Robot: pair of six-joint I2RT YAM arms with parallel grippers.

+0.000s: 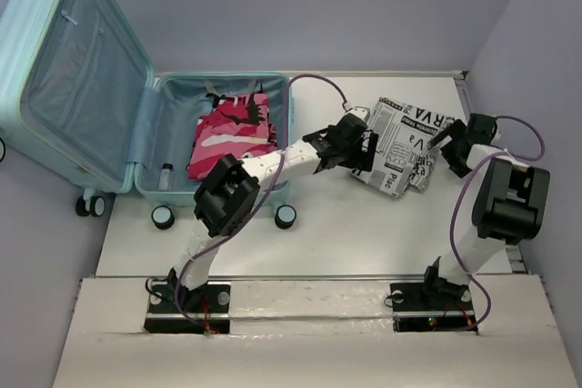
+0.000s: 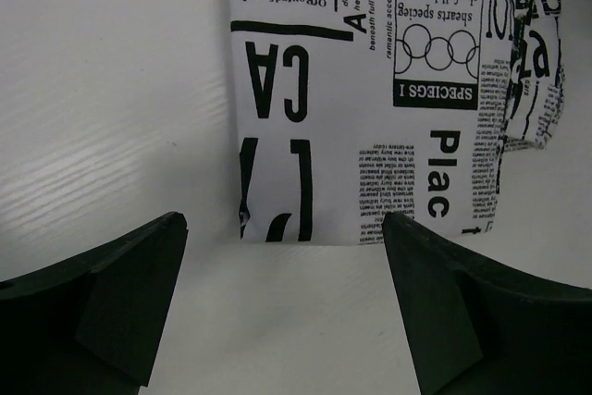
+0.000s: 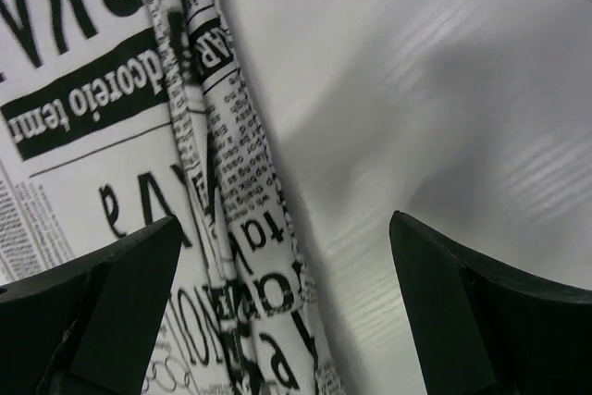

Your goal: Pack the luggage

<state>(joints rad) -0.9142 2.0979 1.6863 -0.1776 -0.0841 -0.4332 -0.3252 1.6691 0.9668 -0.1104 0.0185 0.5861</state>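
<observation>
White table (image 1: 364, 233) boxed in by pale lavender walls, and the luggage (image 1: 82, 88) lies open at the far left corner, lid flung out to the left, with a pink, white and black garment (image 1: 232, 138) and a small clear bottle (image 1: 165, 175) in the half on the table. Off to the right, well apart from the case, a newspaper-print cloth (image 1: 409, 147) lies on the table, and I can read "Plac", a big "CA" and "RVA" on it, the small columns being too tiny. The left gripper (image 1: 364, 154) sits at the cloth's left edge and the right gripper (image 1: 447, 150) at its right edge, all 4 claws spread wide, gripping nothing.
</observation>
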